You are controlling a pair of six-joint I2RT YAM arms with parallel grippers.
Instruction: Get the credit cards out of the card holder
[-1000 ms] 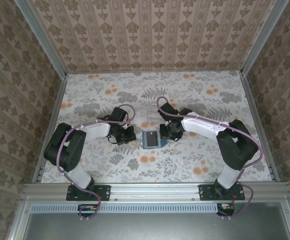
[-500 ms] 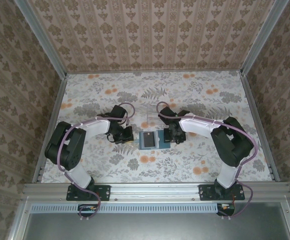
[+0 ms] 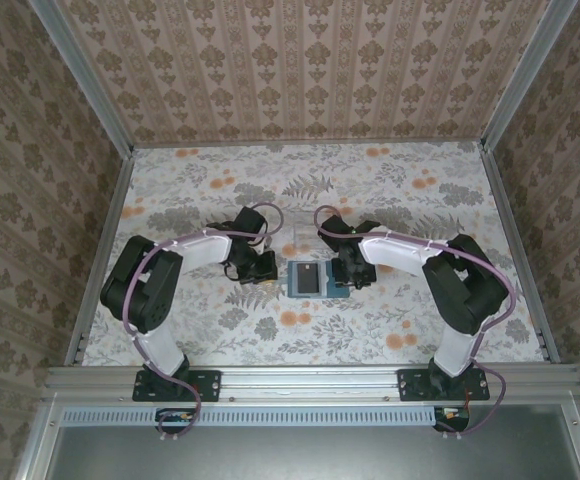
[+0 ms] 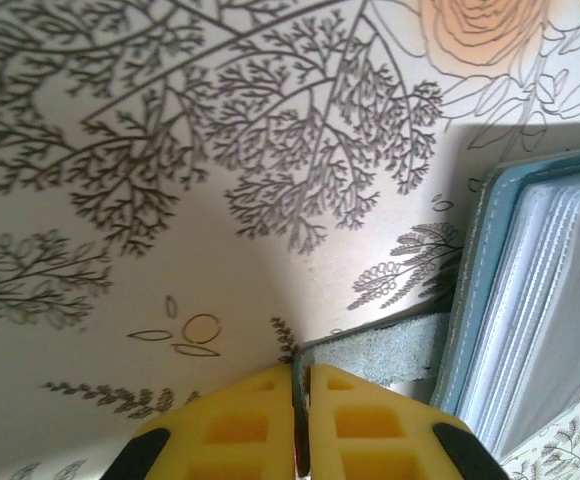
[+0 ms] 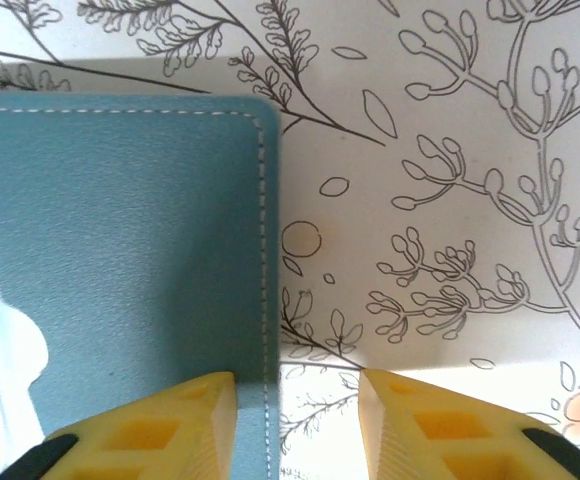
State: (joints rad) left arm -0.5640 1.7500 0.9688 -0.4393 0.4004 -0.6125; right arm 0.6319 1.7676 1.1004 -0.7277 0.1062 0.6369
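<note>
The teal card holder (image 3: pixel 308 279) lies open on the floral table between both arms, with a dark credit card (image 3: pixel 307 275) showing in its middle. My left gripper (image 3: pixel 267 268) (image 4: pixel 300 378) is at its left side, shut on a thin teal flap (image 4: pixel 390 348) of the card holder (image 4: pixel 482 250). Pale stacked sleeves (image 4: pixel 555 290) fan out inside the cover. My right gripper (image 3: pixel 348 274) (image 5: pixel 298 385) is open and straddles the right stitched edge of the card holder (image 5: pixel 130 250). One finger (image 5: pixel 185 410) is over the teal cover and the other is over the table.
A small clear plastic box (image 3: pixel 292 235) sits just behind the holder. The floral tablecloth (image 3: pixel 400 190) stretches to the back, with patterned walls on three sides and a metal rail (image 3: pixel 310 378) along the near edge.
The holder has shifted slightly right. My right gripper has settled lower, at the holder's right edge.
</note>
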